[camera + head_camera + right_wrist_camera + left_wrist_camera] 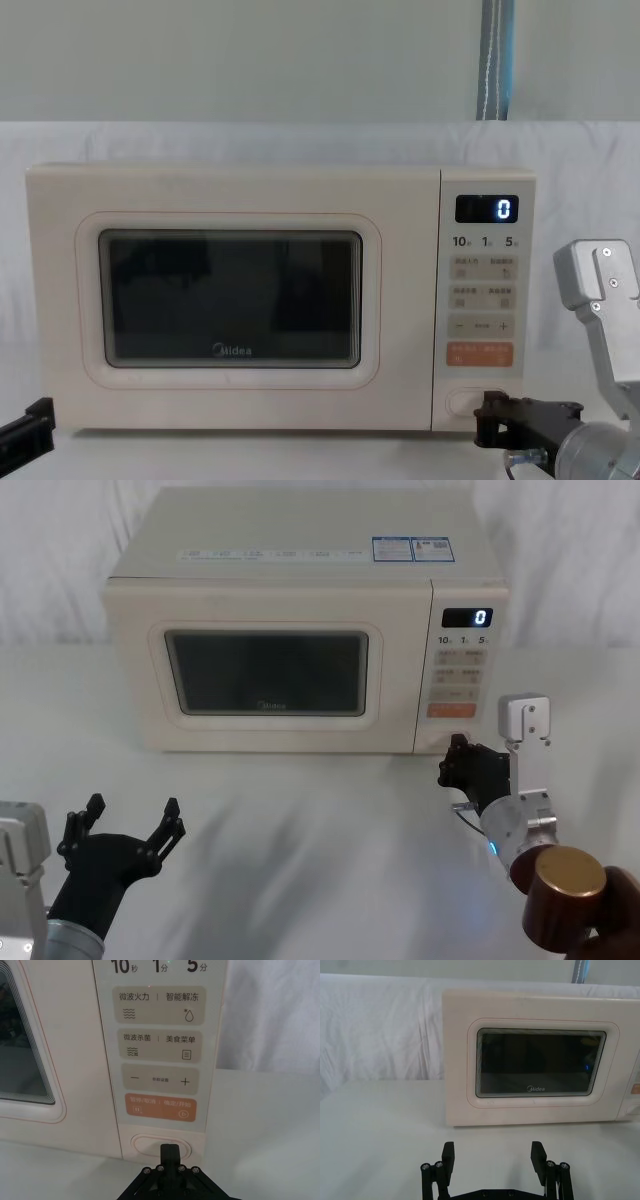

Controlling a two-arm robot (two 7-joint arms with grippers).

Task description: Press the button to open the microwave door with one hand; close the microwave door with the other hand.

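Observation:
The cream microwave stands at the back of the table with its microwave door [265,675] [540,1062] [230,300] closed flush. The wide oval button [145,1145] [460,402] sits at the bottom of the control panel, under the orange key [160,1107]. My right gripper [458,752] [169,1150] [488,412] is shut, and its joined fingertips point straight at the button's middle; I cannot tell whether they touch it. My left gripper [132,810] [492,1152] is open and low over the table, well in front of the door's left part, holding nothing.
A white cloth hangs behind the table [320,830]. The display [467,617] reads 0. Open table lies between the two arms in front of the microwave. My right arm's brown joint cap [567,875] shows at the lower right.

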